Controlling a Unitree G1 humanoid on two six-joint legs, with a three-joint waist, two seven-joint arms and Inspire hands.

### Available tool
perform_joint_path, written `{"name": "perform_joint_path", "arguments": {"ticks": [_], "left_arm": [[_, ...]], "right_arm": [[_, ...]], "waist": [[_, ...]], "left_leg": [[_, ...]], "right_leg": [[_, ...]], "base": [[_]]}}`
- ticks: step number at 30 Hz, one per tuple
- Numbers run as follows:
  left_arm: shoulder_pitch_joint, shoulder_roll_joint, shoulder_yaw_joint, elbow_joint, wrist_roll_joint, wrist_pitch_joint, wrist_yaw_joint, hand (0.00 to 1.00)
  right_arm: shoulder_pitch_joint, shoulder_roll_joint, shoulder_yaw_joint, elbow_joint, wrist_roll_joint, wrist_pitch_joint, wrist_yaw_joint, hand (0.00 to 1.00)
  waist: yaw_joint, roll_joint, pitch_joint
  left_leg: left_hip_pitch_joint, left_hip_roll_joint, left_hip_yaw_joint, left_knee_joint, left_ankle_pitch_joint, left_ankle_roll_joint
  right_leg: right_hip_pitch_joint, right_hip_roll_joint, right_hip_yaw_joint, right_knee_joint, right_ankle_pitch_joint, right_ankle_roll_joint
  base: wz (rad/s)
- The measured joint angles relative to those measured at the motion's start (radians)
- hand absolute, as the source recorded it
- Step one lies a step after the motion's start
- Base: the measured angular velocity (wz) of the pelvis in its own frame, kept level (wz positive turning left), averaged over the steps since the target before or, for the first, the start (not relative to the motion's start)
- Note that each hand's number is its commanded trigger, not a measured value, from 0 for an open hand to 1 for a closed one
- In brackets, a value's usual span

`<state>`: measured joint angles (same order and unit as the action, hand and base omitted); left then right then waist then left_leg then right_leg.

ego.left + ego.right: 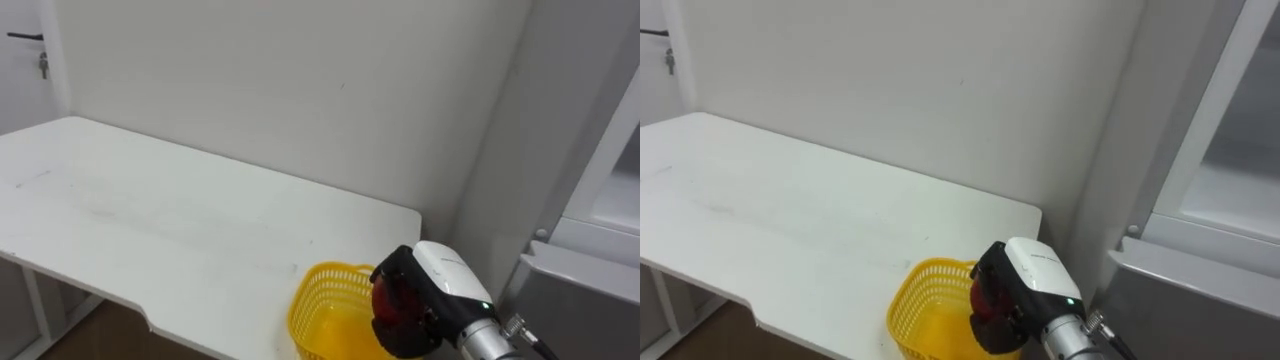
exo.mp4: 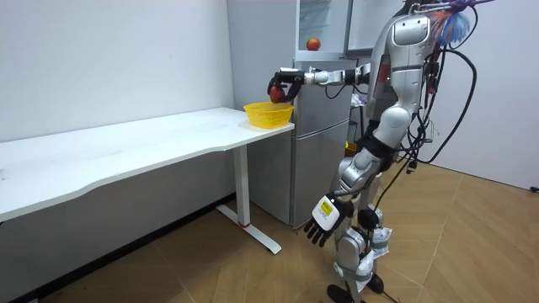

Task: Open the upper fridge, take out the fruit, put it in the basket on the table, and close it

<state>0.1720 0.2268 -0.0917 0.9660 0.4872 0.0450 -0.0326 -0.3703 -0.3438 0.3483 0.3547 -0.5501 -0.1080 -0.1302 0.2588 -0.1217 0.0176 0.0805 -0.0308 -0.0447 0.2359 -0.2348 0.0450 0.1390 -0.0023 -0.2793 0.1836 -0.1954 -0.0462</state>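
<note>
Your yellow plastic mesh basket point(image 1: 335, 310) sits at the long white counter point(image 1: 150, 220) corner, just beside the grey fridge point(image 1: 585, 300). The right robot hand point(image 1: 418, 300) hovers over it, curled round what seems a red apple point(image 1: 388, 296). The left robot hand point(image 2: 322, 219) hangs spread.

The basket point(image 1: 322, 303) is sitting at the bench's point(image 1: 150, 220) right end, with the wall point(image 1: 300, 80) behind and the fridge point(image 1: 585, 210) just to the right, the right hand point(image 1: 418, 312) is holding an apple point(image 1: 386, 296) above the basket, a second apple point(image 2: 313, 44) is lying up in the fridge, and the left hand point(image 2: 323, 215) is hanging beside the robot's thigh.
</note>
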Motion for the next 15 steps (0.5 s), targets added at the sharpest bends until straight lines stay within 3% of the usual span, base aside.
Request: {"name": "perform_joint_path", "arguments": {"ticks": [1, 3, 4, 5, 11, 15], "left_arm": [[0.0, 0.0, 0.0, 0.002, 0.007, 0.0, 0.001, 0.0], [-0.001, 0.0, 0.0, 0.008, 0.009, 0.0, 0.003, 0.0], [-0.001, 0.0, -0.001, 0.013, 0.009, 0.0, 0.003, 0.0], [-0.001, 0.001, 0.0, 0.019, 0.009, 0.0, 0.003, 0.0], [-0.001, 0.001, -0.001, 0.042, 0.018, 0.0, 0.001, 0.0], [-0.002, 0.002, -0.001, 0.042, 0.027, 0.0, 0.001, 0.0]], "right_arm": [[0.0, 0.0, 0.0, 0.009, 0.0, -0.001, 0.0, 0.97], [0.0, 0.0, 0.0, 0.036, 0.001, -0.002, 0.0, 0.77], [0.0, 0.0, 0.0, 0.057, 0.001, -0.002, 0.0, 0.07], [0.0, 0.0, 0.0, 0.076, 0.002, -0.002, 0.0, 0.0], [0.0, 0.002, 0.0, 0.087, 0.004, -0.006, -0.001, 0.0], [-0.001, 0.006, 0.0, 0.087, 0.004, -0.008, -0.012, 0.0]], "waist": [[0.002, 0.0, 0.0002], [0.011, 0.0, 0.0002], [0.016, 0.0, 0.0004], [0.021, 0.001, 0.0006], [0.03, 0.006, 0.0054], [0.033, 0.004, 0.0041]], "left_leg": [[0.001, 0.0, 0.0, 0.001, 0.0, 0.0], [0.001, 0.0, 0.0, 0.001, 0.0, 0.0], [0.001, 0.0, 0.0, 0.001, 0.0, 0.0], [0.001, 0.0, 0.0, 0.001, 0.0, 0.0], [-0.005, -0.001, -0.003, 0.002, 0.0, 0.0], [-0.006, -0.002, -0.006, 0.002, 0.0, 0.0]], "right_leg": [[0.001, 0.0, 0.0, 0.001, 0.0, 0.0], [0.002, 0.0, -0.001, 0.002, 0.0, 0.0], [0.001, 0.0, -0.003, 0.002, 0.0, 0.0], [0.001, -0.001, -0.01, 0.002, 0.0, 0.0], [-0.002, -0.004, -0.027, 0.001, 0.0, 0.0], [-0.002, -0.005, -0.031, 0.0, -0.001, 0.001]], "base": [[0.0], [0.0], [0.0], [0.0], [0.0], [0.03]]}}
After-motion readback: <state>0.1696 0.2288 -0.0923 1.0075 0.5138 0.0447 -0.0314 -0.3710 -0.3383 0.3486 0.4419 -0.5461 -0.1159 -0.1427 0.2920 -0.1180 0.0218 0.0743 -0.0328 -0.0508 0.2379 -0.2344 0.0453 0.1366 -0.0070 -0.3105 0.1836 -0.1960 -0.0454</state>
